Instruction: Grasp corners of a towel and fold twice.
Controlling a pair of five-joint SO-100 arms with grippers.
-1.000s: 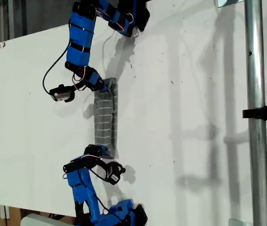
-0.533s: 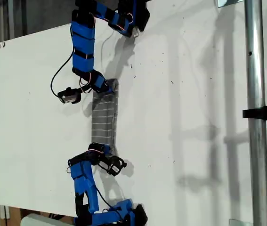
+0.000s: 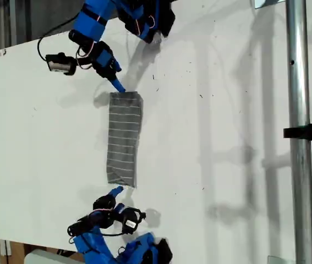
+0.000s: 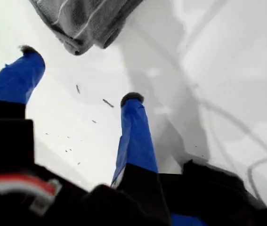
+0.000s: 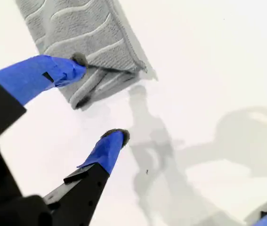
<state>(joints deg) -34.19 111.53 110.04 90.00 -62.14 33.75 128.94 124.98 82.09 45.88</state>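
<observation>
Exterior view: the towel [image 3: 124, 137] lies flat on the white surface [image 3: 211, 137] as a narrow folded strip, its long side running up and down the picture and its white stripes crossing it. A blue arm reaches in from the top of this view, and its end effector [image 3: 117, 86] points at the strip's upper end. A second blue arm comes in from the bottom, with its end effector [image 3: 115, 191] just short of the lower end. I cannot tell from this view which arm is which.

First wrist view: my first end effector [image 4: 82, 74] is spread wide and holds nothing. A folded end of the towel [image 4: 84, 19] lies on the surface just beyond its fingertips, apart from both.

Second wrist view: my second end effector [image 5: 98, 98] is also spread wide and empty. One fingertip [image 5: 79, 60] overlaps the towel's [image 5: 72, 28] end edge, though I cannot tell whether it touches. The other is over bare surface beside a corner [image 5: 78, 101].
</observation>
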